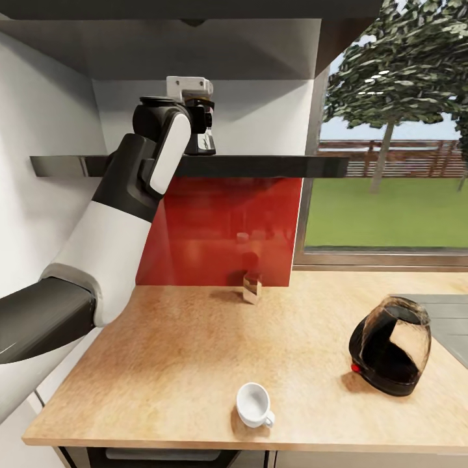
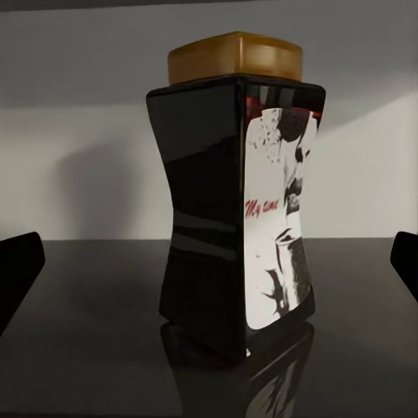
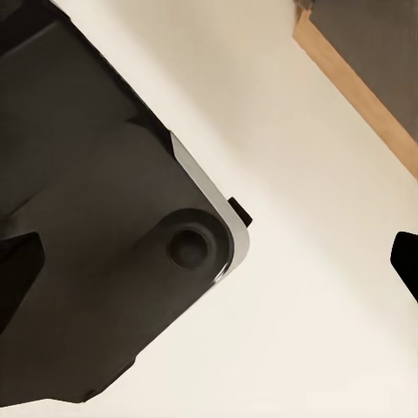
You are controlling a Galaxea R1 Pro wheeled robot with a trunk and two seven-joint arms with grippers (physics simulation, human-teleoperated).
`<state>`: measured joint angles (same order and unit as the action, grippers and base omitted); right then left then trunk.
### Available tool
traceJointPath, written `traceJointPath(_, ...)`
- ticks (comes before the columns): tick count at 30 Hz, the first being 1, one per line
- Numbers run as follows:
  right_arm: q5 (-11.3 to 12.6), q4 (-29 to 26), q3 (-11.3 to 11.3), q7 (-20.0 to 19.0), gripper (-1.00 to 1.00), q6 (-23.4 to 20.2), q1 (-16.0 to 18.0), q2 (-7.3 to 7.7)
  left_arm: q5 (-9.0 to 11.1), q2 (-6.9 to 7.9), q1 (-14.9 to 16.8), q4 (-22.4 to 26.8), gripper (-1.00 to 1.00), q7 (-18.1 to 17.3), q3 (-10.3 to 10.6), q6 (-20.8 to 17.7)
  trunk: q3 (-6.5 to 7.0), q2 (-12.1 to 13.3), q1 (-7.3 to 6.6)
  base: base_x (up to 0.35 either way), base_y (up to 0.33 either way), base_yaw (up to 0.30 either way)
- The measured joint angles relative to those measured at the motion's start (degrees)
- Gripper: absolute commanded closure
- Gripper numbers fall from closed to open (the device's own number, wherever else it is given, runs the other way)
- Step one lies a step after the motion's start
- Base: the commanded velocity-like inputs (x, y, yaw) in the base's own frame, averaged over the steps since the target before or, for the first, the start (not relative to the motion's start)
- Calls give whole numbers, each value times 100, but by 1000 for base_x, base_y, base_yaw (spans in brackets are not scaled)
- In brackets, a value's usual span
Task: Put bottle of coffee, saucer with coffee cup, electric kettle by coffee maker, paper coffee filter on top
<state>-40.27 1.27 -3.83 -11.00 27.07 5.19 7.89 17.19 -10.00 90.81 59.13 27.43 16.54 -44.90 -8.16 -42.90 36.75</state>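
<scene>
The bottle of coffee (image 2: 235, 209), dark glass with a mustard-yellow top, stands upright on the dark kitchen shelf (image 1: 260, 166). My left gripper (image 2: 209, 266) is open and level with it, a black fingertip at each side and neither touching the glass. In the head view my left arm reaches up to the shelf, where the bottle (image 1: 203, 140) sits just past the wrist. On the kitchen countertop (image 1: 162, 364) a white coffee cup (image 1: 253, 404) stands near the front edge. The electric kettle (image 1: 390, 354) sits to the right. My right gripper (image 3: 209, 261) hangs open over pale floor.
A small tan object (image 1: 251, 287) stands against the red backsplash (image 1: 221, 234). The grey sink (image 1: 448, 325) edge lies at the right, behind the kettle. A window (image 1: 390, 195) is beyond it. In the right wrist view, a dark part of my base (image 3: 96, 226) is close by.
</scene>
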Motion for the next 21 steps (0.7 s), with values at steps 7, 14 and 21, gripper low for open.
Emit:
traceJointPath(7, 0, 0, 0, 0, -100, 0, 0, 0, -4, 0, 0, 0, -100, -3, 0, -1, 0, -1, 0, 25, 0, 0)
traceJointPath(14, 0, 0, 0, 2, -100, 0, 0, 0, 0, 0, 0, 0, -100, 0, 0, 0, 0, 0, 0, 36, 0, 0)
traceJointPath(21, 0, 0, 0, 1, -100, 0, 0, 0, -4, 0, 0, 0, -100, -3, 0, -1, 0, 0, -1, 144, 0, 0)
